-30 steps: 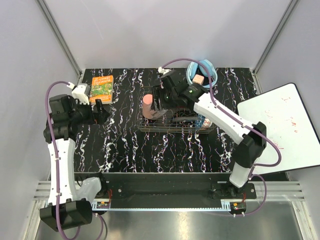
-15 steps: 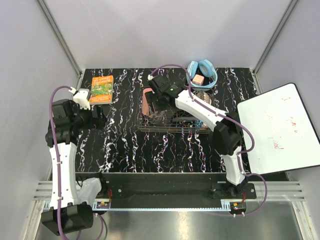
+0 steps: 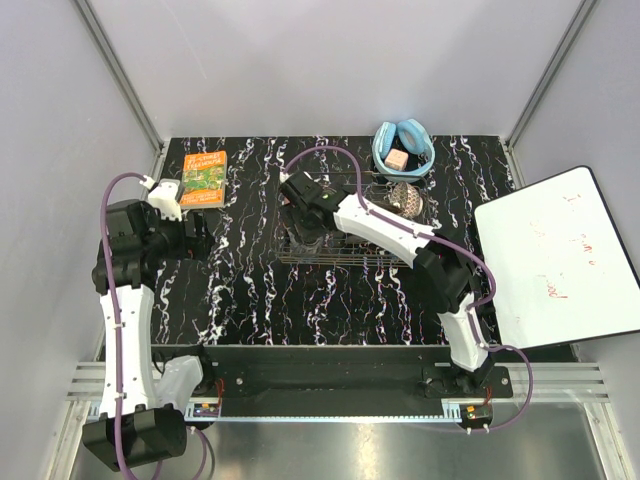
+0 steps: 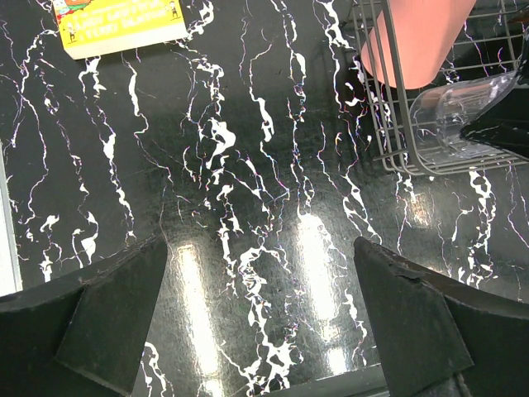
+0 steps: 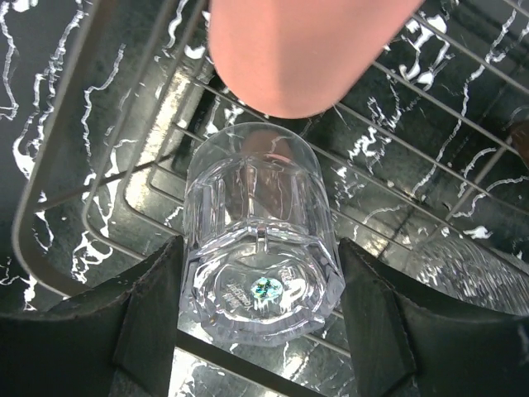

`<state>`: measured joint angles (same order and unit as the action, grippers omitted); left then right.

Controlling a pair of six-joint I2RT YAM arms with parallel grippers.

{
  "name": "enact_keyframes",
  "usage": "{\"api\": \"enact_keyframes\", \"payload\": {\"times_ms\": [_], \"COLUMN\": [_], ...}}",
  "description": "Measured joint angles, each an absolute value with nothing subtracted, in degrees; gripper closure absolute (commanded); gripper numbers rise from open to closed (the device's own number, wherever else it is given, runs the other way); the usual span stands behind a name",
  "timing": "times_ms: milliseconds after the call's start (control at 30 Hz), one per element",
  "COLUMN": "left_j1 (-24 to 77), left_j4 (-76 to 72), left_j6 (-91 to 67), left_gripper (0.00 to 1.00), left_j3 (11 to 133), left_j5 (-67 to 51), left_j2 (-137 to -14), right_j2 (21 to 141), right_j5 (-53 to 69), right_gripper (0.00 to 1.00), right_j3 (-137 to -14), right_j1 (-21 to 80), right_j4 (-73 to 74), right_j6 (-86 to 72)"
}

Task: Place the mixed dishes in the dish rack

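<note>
The small clear glass tumbler (image 5: 260, 231) stands upside down, base up, in the near left corner of the wire dish rack (image 5: 50, 165). My right gripper (image 5: 263, 318) is shut on it, one finger tight on each side. The salmon-pink cup (image 5: 302, 45) stands just beyond the tumbler in the rack. In the top view my right gripper (image 3: 305, 215) covers the left end of the rack (image 3: 345, 257). A speckled bowl (image 3: 405, 197) sits at the rack's far right. My left gripper (image 4: 260, 314) is open and empty over bare table left of the rack (image 4: 388, 157). It also sees the cup (image 4: 413, 41) and the tumbler (image 4: 459, 120).
The orange-green book (image 3: 203, 178) lies at the far left, also in the left wrist view (image 4: 116, 21). Light-blue headphones (image 3: 403, 148) lie at the back behind the rack. A whiteboard (image 3: 560, 255) lies off the table's right edge.
My right arm has shifted slightly left over the rack, and its gripper now sits at the rack's left end over the pink cup. My left arm has barely moved.
</note>
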<state>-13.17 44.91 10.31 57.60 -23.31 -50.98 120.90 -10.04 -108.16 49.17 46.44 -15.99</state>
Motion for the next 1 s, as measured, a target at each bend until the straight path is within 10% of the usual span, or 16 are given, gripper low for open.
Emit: {"api": "enact_keyframes", "payload": {"times_ms": [267, 433, 1000], "left_j1": [-13.2, -13.2, -13.2], "left_j4": [44.9, 44.9, 43.7], "left_j6": [10.3, 10.3, 10.3], "left_gripper": [0.01, 0.01, 0.01], "left_j3": [57.6, 57.6, 56.8], "left_j5": [-23.3, -23.3, -23.4], "left_j2": [-50.9, -50.6, -50.3], "right_j2": [120.6, 120.4, 114.1], "right_j5": [-10.5, -11.0, -12.9], "right_gripper": [0.5, 0.01, 0.0], "right_j3": [-106.1, -104.9, -99.3], "right_j1": [49.5, 49.5, 51.0], "right_j4": [42.5, 40.4, 44.0], "right_j6": [-15.8, -15.8, -15.1]}}
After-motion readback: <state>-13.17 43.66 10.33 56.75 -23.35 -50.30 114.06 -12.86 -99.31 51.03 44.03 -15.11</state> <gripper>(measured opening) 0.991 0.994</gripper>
